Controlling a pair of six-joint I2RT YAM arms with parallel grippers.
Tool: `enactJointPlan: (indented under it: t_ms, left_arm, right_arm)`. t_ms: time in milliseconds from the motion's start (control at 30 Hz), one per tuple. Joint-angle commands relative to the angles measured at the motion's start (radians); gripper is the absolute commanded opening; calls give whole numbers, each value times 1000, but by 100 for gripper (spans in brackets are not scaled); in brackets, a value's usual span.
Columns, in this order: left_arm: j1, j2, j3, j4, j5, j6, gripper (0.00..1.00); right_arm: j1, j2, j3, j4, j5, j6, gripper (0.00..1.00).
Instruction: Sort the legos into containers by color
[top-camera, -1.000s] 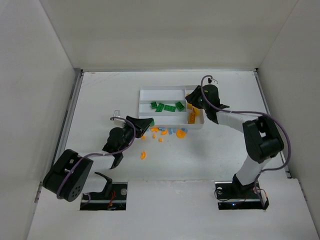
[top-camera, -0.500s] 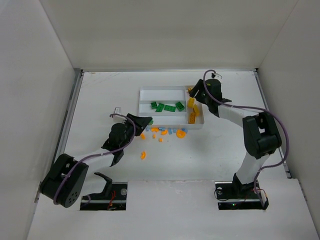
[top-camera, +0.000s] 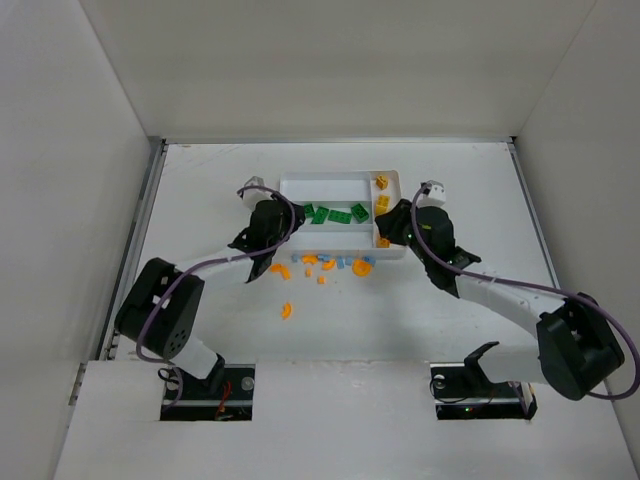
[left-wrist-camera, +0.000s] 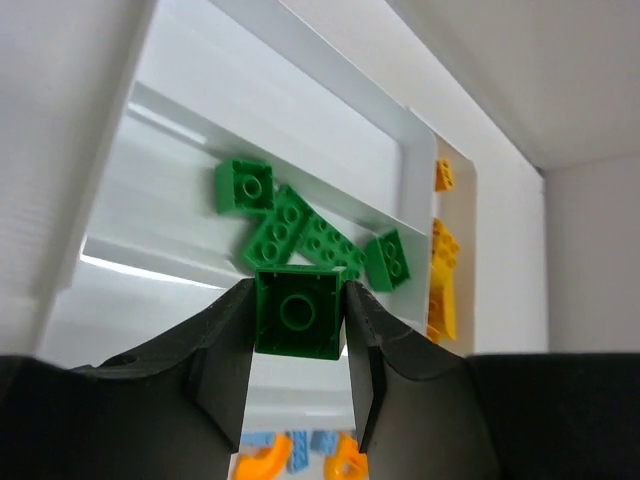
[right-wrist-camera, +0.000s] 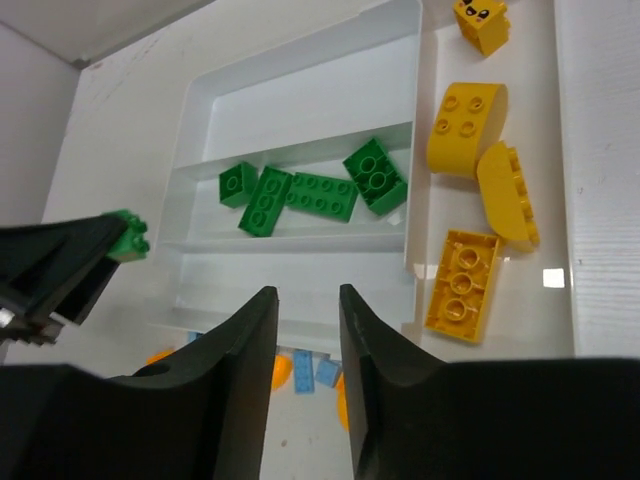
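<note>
Toward the far edge of the table (top-camera: 200, 200), the tray (top-camera: 325, 188) holds four green legos (right-wrist-camera: 318, 192) in its middle long slot and four yellow legos (right-wrist-camera: 467, 125) in the crosswise right-end slot. The left jaws are clamped on a green brick (left-wrist-camera: 296, 312) at the tray's left end; the right jaws stand slightly apart, gripping nothing. Beside the tray's near wall lie orange and blue legos (top-camera: 330, 264).

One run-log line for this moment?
left gripper: shut on green brick, at tray end | right gripper: open, empty | loose on table: orange legos, blue legos
</note>
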Motion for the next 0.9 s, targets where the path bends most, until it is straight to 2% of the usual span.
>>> enactJointPlan:
  t_ms: [0,133,267,467,633,767,867]
  left_arm:
    - [6,65,119,-134,-118,131,25]
    - [6,151,214,-233,-168,163,27]
    - [3,224,282,-257,-195,198,29]
    - [-2,286,356,-284,-198,232,33]
    - [-13,307,388,-296,-236,270,46]
    - [-25,264,367,-306,-244,275,54]
    - [-30,197,313,-303,-251,263,54]
  right_arm:
    - [32,-48,-32,64,54,-45,40]
    - [46,-51,-47,77,49,-41,48]
    - [84,-50,-35,66,43,-74,53]
    - [129,-16,-7,52,32,-99,48]
    - [167,15,19,40,26,-125,44]
    - [207,50,45,38,11,-148,44]
    - [245,81,69,31,-12,-163,36]
